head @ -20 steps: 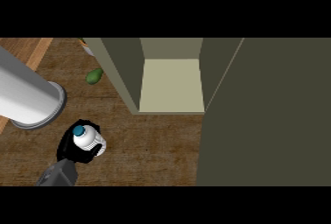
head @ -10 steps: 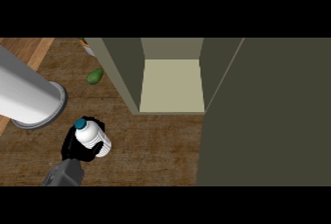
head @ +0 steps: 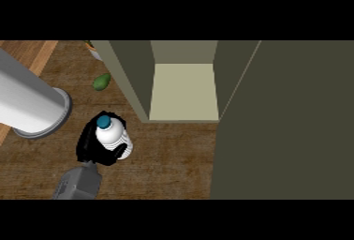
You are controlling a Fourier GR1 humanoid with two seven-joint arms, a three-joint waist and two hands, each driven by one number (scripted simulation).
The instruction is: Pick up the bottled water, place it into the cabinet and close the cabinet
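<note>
White blue-capped plastic water bottle is grasped by the black left hand; the brown wooden bench lies below. The open olive cabinet stands near.

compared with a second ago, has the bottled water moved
Yes: the bottled water, held in the left hand, has moved up and right in the view, closer to the front edge of the open cabinet.

1 oval green item is noted lying on the dark wooden desk, far left. A paler wooden strip is seen beyond it.
</note>
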